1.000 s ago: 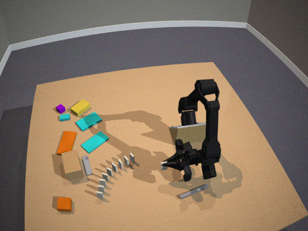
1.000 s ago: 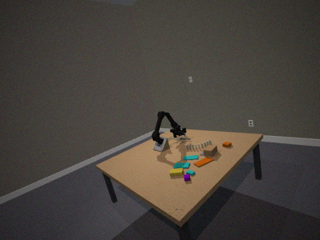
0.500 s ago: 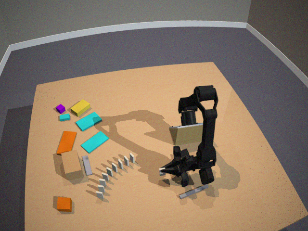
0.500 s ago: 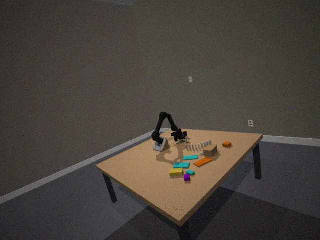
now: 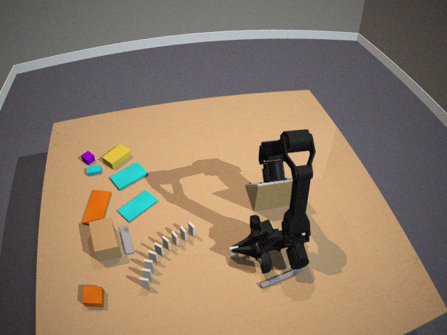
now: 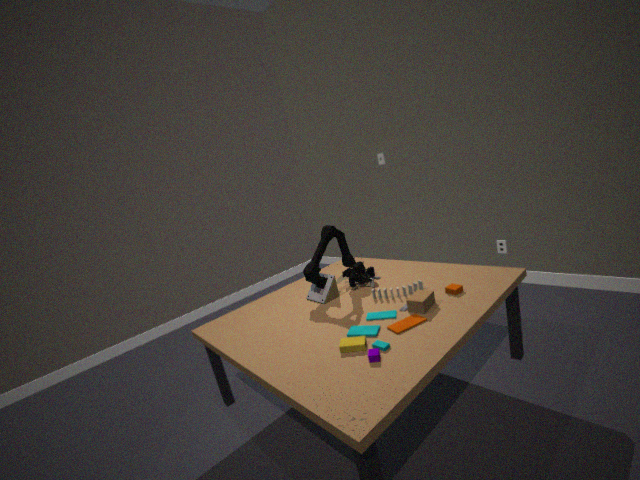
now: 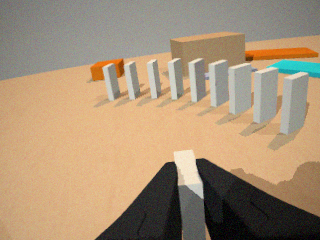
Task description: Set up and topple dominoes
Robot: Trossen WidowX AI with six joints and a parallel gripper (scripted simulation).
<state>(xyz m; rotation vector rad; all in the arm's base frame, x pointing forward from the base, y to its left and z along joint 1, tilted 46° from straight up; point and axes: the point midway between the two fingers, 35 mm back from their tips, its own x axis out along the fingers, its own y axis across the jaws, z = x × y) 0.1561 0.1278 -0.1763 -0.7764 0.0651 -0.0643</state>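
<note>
Several white dominoes stand in a curved row, from the end domino point(image 5: 191, 229) point(image 7: 294, 103) nearest the robot base to the far end domino point(image 5: 144, 282) point(image 7: 111, 82). All of them are upright. My gripper point(image 5: 237, 251) point(image 7: 186, 170) is shut on another white domino point(image 5: 233, 253) point(image 7: 193, 210), held about upright between the fingertips. It is to the right of the row in the top view, apart from it, and low over the table. The fingers hide part of the held domino, and whether its foot touches the table cannot be told.
A tan block point(image 5: 103, 236) point(image 7: 207, 50) and a grey bar point(image 5: 126, 239) lie behind the row. An orange block point(image 5: 93, 296) point(image 6: 453, 289) is past its far end. Two cyan plates point(image 5: 137, 206) point(image 5: 128, 176) lie beyond the near end. Another grey bar point(image 5: 276, 279) is beside the arm.
</note>
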